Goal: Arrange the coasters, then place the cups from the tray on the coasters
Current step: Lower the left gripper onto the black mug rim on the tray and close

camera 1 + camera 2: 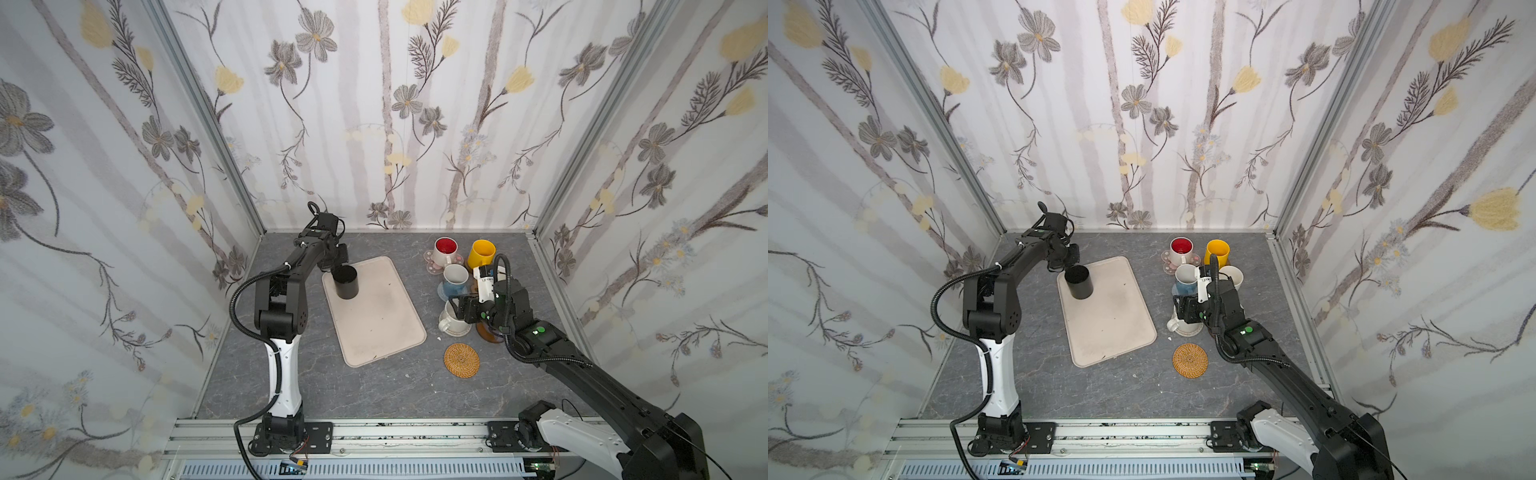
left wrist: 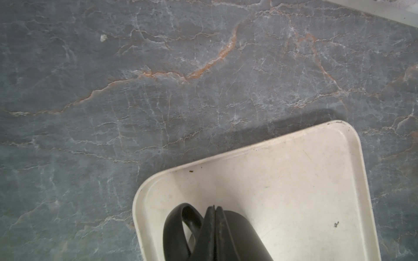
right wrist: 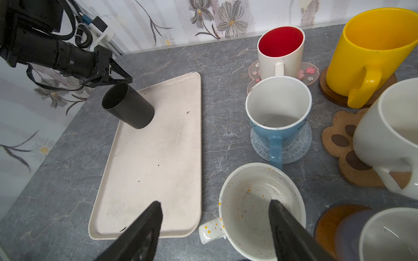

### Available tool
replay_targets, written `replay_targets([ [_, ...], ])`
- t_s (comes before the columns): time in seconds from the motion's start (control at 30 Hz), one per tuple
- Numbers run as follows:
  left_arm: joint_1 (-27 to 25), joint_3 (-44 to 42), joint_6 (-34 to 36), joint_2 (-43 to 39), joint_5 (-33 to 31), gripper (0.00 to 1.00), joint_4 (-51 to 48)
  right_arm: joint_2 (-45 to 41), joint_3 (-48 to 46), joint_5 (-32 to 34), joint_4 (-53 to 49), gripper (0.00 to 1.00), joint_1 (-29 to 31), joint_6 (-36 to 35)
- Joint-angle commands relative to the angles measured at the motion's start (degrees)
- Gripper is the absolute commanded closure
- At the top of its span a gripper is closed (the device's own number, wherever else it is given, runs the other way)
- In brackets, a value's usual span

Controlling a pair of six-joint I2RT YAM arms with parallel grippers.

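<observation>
My left gripper (image 2: pixel 214 206) is shut on the black cup (image 1: pixel 347 282), which stands upright in the far left corner of the beige tray (image 1: pixel 386 328). My right gripper (image 3: pixel 216 203) stands open above the speckled cream cup (image 3: pixel 260 210), one finger over its inside and the other over the tray's edge. The red-inside cup (image 1: pixel 444 250) sits on the pink-flower coaster (image 1: pixel 431 268). Also on coasters are the yellow cup (image 1: pixel 481 253), the pale blue cup (image 1: pixel 454 279), the plain cream cup (image 1: pixel 1231 275) and the lavender cup (image 3: pixel 384 235). The tan rattan coaster (image 1: pixel 461 360) lies bare.
The cups and coasters crowd the back right of the grey marble table (image 1: pixel 374 395). Papered walls close in the back and both sides. My right arm (image 1: pixel 582 365) reaches in from the front right over the cups.
</observation>
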Motion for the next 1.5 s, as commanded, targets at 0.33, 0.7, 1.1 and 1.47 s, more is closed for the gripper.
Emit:
replay_targets([
  [0.33,0.3,-16.1,-4.8,-11.8,-2.2,1.0,3.2,-2.6,-0.8,0.8,1.9,0.25,3.1,0.6],
  [0.7,0.3,-34.2,-9.8,-23.4,-2.1,1.0,9.9,-4.7,-1.9,2.4,1.9,0.25,6.9,2.4],
  [1.1,-5.7,-50.0,-16.4,-34.0,-1.8,1.0,16.1,-3.6,-1.6,3.1,3.0,0.25,11.0,4.1],
  [1.47,-8.9,-54.0,-15.9,-42.9,-2.4,0.82,16.7,-4.5,-1.9,4.6,1.8,0.23,12.6,4.2],
])
